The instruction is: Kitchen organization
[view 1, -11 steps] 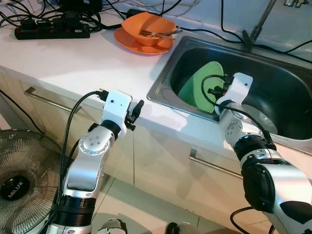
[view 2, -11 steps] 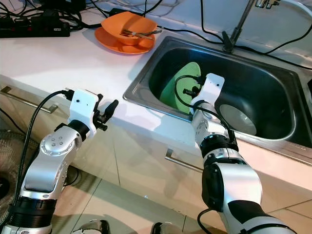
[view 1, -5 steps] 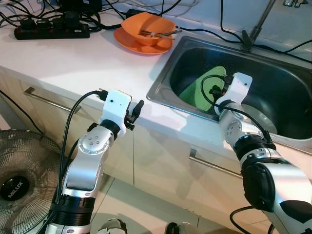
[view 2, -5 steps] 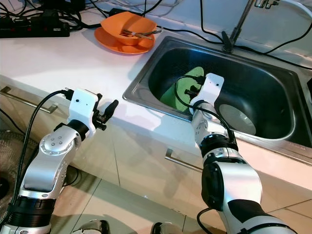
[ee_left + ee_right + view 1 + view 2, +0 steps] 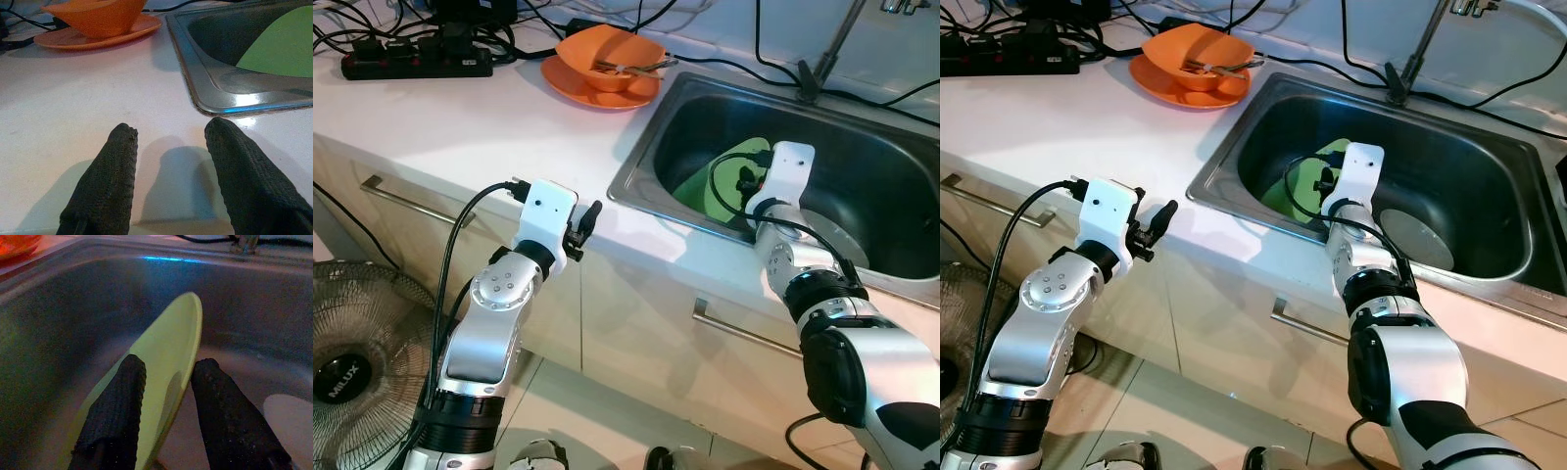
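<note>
Nearby, an orange bowl [image 5: 612,57] was seen; the right gripper [image 5: 166,377] was spread astride the green plate's [image 5: 164,362] rim in the sink [image 5: 646,147].

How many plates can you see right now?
3: a green plate leaning inside the sink, straddled by the right gripper, a white plate lying in the sink, and an orange plate under the bowl on the counter.

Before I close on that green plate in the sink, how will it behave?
The green plate looks thin and rigid, probably light plastic. It stands tilted on edge against the sink wall, so a nudge may slide it flat. The right gripper straddles its rim; the glossy surface could slip.
</note>
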`<state>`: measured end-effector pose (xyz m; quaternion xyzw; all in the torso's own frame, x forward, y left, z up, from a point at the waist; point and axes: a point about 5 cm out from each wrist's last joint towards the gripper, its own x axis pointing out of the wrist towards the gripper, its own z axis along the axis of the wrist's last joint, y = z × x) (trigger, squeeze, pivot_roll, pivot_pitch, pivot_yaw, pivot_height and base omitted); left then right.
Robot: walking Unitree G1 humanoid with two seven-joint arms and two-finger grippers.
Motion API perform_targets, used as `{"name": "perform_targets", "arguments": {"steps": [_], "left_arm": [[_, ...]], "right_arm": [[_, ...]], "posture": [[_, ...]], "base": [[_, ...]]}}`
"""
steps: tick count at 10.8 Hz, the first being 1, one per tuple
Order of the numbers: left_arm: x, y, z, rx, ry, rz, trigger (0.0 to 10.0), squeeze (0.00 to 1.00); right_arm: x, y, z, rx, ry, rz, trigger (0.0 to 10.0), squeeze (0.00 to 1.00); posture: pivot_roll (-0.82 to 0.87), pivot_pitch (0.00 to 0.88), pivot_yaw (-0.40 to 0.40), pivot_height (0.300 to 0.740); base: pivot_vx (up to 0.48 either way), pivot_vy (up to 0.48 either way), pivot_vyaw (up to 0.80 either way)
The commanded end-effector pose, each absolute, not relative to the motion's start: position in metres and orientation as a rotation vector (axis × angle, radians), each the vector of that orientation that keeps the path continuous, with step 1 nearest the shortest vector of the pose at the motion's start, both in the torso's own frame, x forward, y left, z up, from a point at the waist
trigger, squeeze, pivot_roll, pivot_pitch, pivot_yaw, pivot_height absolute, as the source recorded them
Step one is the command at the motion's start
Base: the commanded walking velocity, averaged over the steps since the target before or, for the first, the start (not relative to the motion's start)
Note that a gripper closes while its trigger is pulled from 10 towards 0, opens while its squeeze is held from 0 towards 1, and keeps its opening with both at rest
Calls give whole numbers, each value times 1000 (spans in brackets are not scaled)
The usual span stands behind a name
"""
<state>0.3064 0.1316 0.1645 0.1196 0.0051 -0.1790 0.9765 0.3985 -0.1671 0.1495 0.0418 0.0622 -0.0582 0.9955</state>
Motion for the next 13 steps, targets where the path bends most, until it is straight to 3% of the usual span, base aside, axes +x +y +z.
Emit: {"name": "perform_targets", "arguments": {"steps": [1,6,9,13], "left_arm": [[305,129,152,242,71,-381,10000,0],[306,127,150,246,78,-388,10000,0],[307,128,150,248,61,-378,10000,0],[322,149,185,224,-176,-171,10000,0]], "right_arm": [[401,-169,160,51,80,-119,10000,0],[401,-171,167,-143,14,-136,10000,0],[400,-161,173,-95,-67,-90,10000,0],[376,-152,200,-6,-316,-48,10000,0]], "posture": [[17,96,-101,740],[11,96,-103,740],[8,95,-104,740],[-25,84,-108,740]], "base": [[0,0,0],[0,0,0],[0,0,0],[0,0,0]]}}
